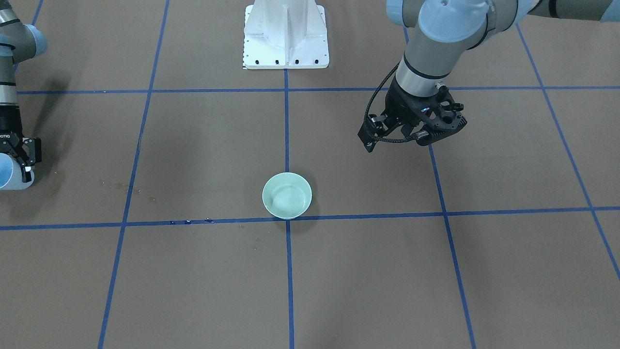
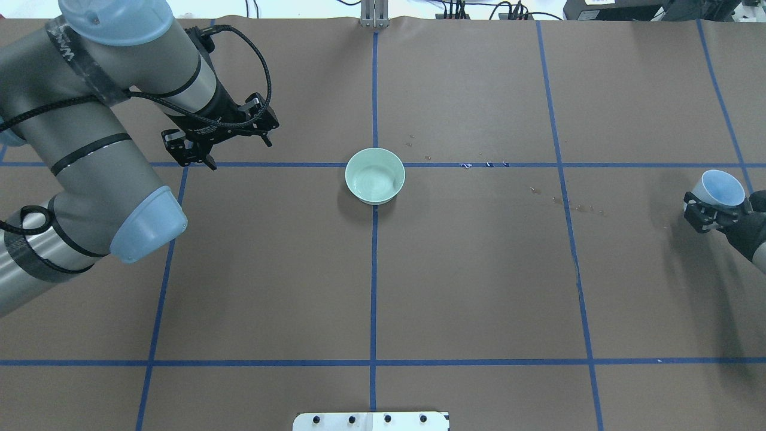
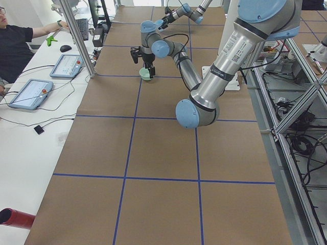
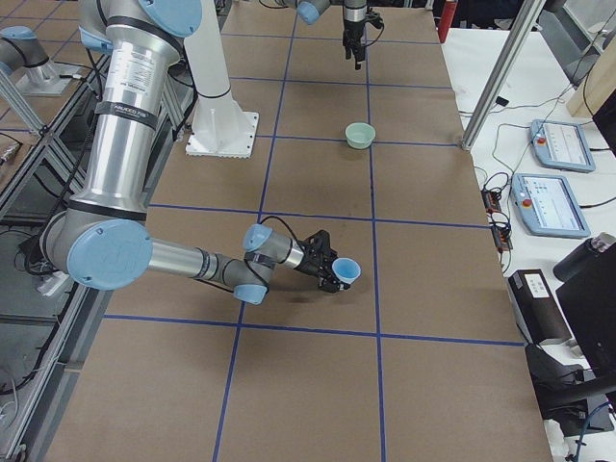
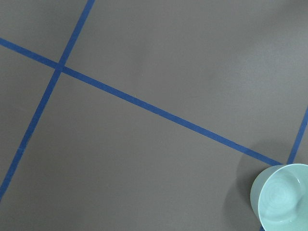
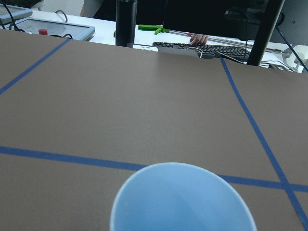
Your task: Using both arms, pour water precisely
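One blue cup (image 6: 180,199) in right gripper (image 2: 715,209), one green bowl (image 2: 375,175).

On a brown surface (image 2: 479,287) ruled into squares by blue tape (image 2: 374,287), a pale green bowl (image 2: 375,175) stands on a crossing of two lines near the middle. A light blue cup (image 2: 721,187) shows tilted, well apart from it, at one end. Small dark spots (image 2: 568,205) dot the surface between the two. A white bolted pedestal (image 1: 286,36) stands at the edge. You, in the black shirt (image 3: 13,46), sit at the white bench (image 3: 30,153) alongside, your hand at a keyboard (image 6: 202,49). On the bench lie two touchscreen pendants (image 3: 70,65), a mouse (image 3: 65,48), a green plastic piece (image 6: 154,29) near an upright black bottle (image 6: 125,21), and a red cylinder (image 3: 15,218).
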`<state>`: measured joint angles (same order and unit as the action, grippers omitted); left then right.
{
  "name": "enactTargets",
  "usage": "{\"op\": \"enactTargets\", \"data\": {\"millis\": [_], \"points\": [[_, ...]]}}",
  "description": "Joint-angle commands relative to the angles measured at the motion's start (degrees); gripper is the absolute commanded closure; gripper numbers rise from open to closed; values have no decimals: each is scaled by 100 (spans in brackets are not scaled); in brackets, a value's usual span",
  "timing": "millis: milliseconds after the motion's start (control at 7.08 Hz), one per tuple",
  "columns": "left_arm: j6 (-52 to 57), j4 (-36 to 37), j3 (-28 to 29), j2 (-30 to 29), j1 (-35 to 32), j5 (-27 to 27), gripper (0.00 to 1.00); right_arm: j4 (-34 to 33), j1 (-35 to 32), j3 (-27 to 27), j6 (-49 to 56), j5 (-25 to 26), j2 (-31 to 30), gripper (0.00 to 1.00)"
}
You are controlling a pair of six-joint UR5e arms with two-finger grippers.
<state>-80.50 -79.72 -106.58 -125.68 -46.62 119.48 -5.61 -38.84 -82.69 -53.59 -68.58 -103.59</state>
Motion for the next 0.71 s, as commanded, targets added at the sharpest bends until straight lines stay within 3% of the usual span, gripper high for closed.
{"op": "enactTargets", "data": {"millis": [0, 424, 565], "points": [[583, -9, -439, 470, -93, -3, 0, 34, -729, -115, 348, -1206, 591, 100], [1815, -26, -820, 1220, -610, 40, 0, -350, -924, -283, 2436, -1833, 1811, 100], [2227, -35, -995, 1500, -699, 40, 0, -744, -924, -318, 2511, -2008, 2442, 100]]}}
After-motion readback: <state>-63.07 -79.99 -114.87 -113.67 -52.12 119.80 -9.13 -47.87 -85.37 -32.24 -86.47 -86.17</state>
